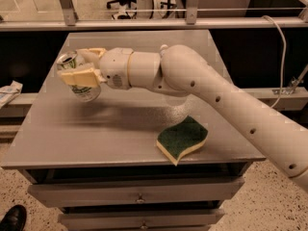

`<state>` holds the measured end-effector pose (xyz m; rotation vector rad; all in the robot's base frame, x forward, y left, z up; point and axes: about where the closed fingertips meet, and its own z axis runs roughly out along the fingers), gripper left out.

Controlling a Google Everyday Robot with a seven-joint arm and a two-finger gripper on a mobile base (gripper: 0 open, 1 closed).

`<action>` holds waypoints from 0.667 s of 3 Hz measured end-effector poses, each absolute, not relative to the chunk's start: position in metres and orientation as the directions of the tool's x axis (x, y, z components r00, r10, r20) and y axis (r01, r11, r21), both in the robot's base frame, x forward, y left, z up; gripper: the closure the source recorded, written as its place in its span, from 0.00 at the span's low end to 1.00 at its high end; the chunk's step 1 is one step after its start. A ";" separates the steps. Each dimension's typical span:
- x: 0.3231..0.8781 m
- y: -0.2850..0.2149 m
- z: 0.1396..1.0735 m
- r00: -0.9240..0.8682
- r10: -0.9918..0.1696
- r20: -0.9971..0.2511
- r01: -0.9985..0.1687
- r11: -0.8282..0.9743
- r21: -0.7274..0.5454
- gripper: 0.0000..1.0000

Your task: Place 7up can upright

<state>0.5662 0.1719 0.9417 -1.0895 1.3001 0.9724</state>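
So the claw (pixel 77 66) is hanging over the left side of the table (pixel 96 134), up toward the back half; it's clamping the 7up can (pixel 85 91) between its two cream-coloured fingers (pixel 79 77), one lying across the side of the can facing the camera and the other sitting behind it. The can isn't standing straight; it's leaning, with the shiny pull-tab top pointing up and to the left, and the bottom end is aiming down and right toward the tabletop. Looks to me like it's floating just off the surface, since a soft shadow is sitting on the table right below it; can't say for sure though.

The white arm (pixel 216 100) is reaching in from the right edge and crossing over the middle of the table; a green sponge (pixel 183 137) with a yellow underside is lying flat near the front right edge, well apart from the can. Drawers (pixel 139 196) are showing under the tabletop; a dark shoe (pixel 12 218) is peeking in at the bottom left corner on the speckled floor.
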 end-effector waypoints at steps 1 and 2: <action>0.563 0.171 0.937 0.034 -0.043 -0.998 -0.972 0.231 -0.043 1.00; 0.561 0.170 0.929 0.017 -0.058 -0.998 -0.974 0.223 -0.029 1.00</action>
